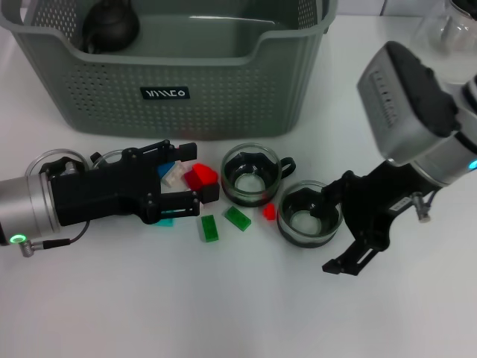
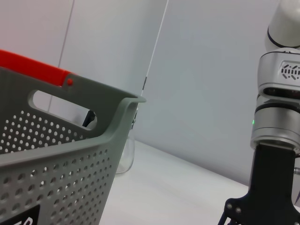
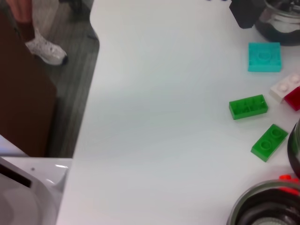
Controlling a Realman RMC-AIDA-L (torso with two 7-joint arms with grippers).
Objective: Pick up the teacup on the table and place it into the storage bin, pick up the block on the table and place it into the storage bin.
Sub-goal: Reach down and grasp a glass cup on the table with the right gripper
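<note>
The grey-green storage bin (image 1: 223, 89) stands at the back, with a dark round pot (image 1: 109, 28) inside its far left corner. Two dark glass teacups stand in front of it, one in the middle (image 1: 251, 176) and one to its right (image 1: 308, 216). My right gripper (image 1: 333, 235) is open at the right teacup: one finger reaches over its rim, the other is outside. My left gripper (image 1: 188, 176) is open, with a red block (image 1: 202, 177) and a white block (image 1: 173, 173) on the table below it. Green blocks (image 1: 209, 227) (image 1: 238, 218), a small red block (image 1: 269, 212) and a teal block (image 1: 165, 220) lie on the table.
Clear glass cups (image 1: 56, 160) sit under my left arm. A glass pot (image 1: 447, 30) stands at the back right. The right wrist view shows the green blocks (image 3: 248, 107), the teal block (image 3: 265, 56) and the table's edge (image 3: 89, 93) with floor beyond.
</note>
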